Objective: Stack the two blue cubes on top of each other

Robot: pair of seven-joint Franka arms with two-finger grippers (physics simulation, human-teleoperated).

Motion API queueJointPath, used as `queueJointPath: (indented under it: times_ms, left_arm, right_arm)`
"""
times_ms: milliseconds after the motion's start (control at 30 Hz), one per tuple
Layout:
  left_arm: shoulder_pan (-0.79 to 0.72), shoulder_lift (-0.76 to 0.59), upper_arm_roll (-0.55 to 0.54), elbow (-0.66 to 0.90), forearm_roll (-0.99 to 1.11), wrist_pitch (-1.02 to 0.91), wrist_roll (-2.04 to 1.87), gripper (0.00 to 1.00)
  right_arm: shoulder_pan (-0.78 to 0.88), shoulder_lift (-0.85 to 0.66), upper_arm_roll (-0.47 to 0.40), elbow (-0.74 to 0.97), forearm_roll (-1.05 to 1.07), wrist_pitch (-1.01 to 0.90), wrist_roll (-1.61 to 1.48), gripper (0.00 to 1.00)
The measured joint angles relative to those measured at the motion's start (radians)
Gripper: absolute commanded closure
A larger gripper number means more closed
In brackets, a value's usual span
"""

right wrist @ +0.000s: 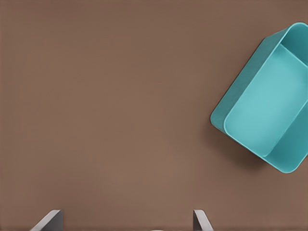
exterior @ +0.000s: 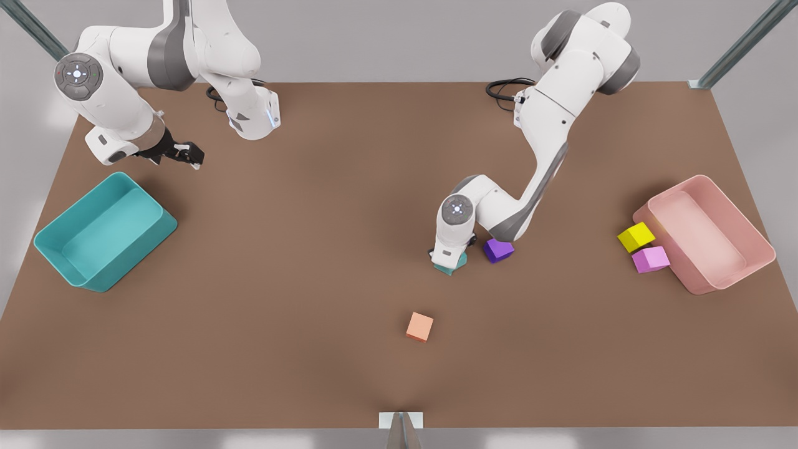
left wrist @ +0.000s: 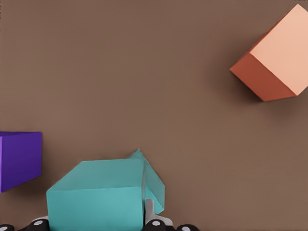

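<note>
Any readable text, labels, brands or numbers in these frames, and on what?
None. The cubes, both bins and the table carry no writing.
The arms' round joint caps show small marks and lights, no legible characters.
The teal cube between the left gripper's fingers has plain faces.
The right gripper waits above the teal bin.

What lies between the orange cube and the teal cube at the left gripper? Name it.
Nothing: in the left wrist view, bare brown table runs from the orange cube to the teal cube at the left gripper. The front view agrees.
</note>
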Motion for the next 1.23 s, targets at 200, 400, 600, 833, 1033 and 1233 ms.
queueJointPath:
  times_ms: [200, 400, 600, 833, 1033, 1233]
  left_arm:
    - [0.006, -0.011, -0.007, -0.013, -0.004, 0.002, -0.056, 0.38]
    - [0.006, -0.014, -0.014, -0.014, -0.020, 0.003, -0.096, 0.38]
    - [0.006, -0.019, -0.015, -0.014, -0.032, 0.010, -0.123, 0.00]
    - [0.014, -0.139, -0.044, 0.009, -0.046, -0.071, -0.143, 0.00]
    - [0.310, -0.263, -0.048, 0.463, -0.153, -0.533, 0.022, 0.00]
    - [0.312, -0.379, 0.199, 0.359, -0.314, -0.681, 0.359, 0.00]
  right_arm:
    - [0.000, -0.001, 0.000, 0.000, 0.000, 0.000, 0.000, 0.00]
    - [0.000, -0.001, 0.000, 0.000, 0.000, 0.000, 0.000, 0.00]
    - [0.000, -0.001, 0.000, 0.000, 0.000, 0.000, -0.001, 0.00]
    - [0.000, -0.001, 0.000, 0.000, 0.000, 0.000, -0.001, 0.00]
    - [0.000, -0.001, 0.000, 0.000, 0.000, 0.000, -0.001, 0.00]
    - [0.000, -0.001, 0.000, 0.001, 0.000, -0.001, -0.001, 0.00]
